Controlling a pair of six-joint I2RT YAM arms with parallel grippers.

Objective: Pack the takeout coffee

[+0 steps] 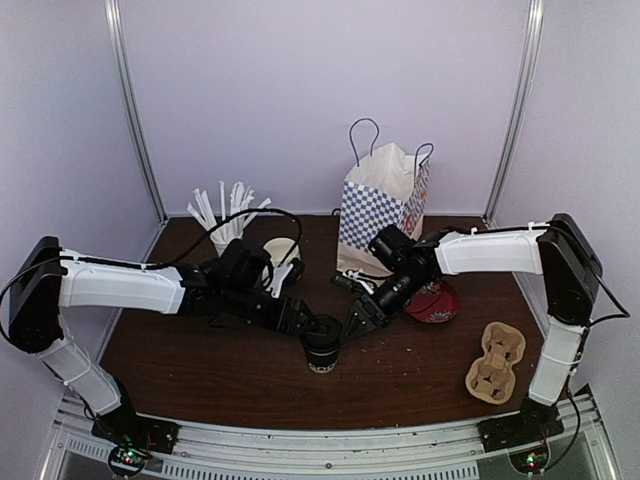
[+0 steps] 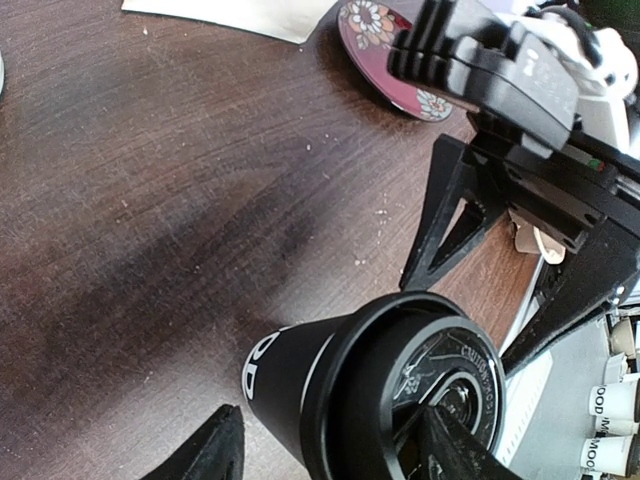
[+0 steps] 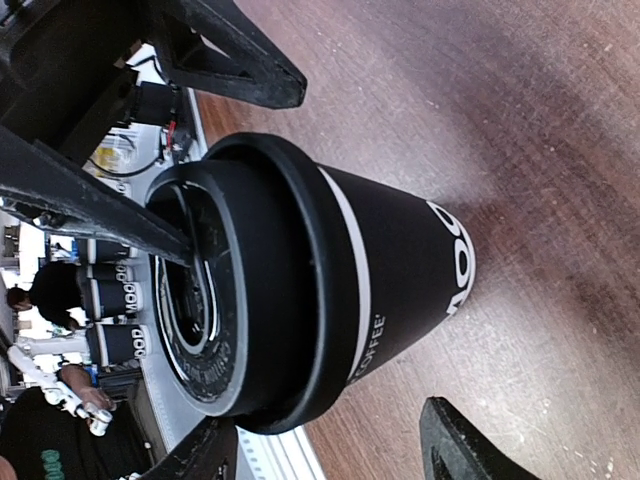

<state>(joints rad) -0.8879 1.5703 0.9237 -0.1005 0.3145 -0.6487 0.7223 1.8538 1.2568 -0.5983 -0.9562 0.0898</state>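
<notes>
Barely begun: black paper takeout coffee cup [image 1: 322,343], plastic lid on, stands upright on the brown wooden bench [image 1: 200,372], apart from the blue-checked white paper bag [image 1: 375,212]. Flanking it, left pincer [image 1: 303,322] and right pincer [image 1: 358,322], jaws apart, neither clamped. Lifting and bagging, I reckon, are left to do.

walls [image 1: 300,80]: plain pale lilac | corner posts [image 1: 130,110]: metal | table [image 1: 200,370]: dark wood grain | light: even

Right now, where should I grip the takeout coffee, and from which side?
Grip the takeout coffee on its paper wall just under the lid, coming in level from the side: it stands upright, tapers downward, and the lid's rim should stop slip.
</notes>
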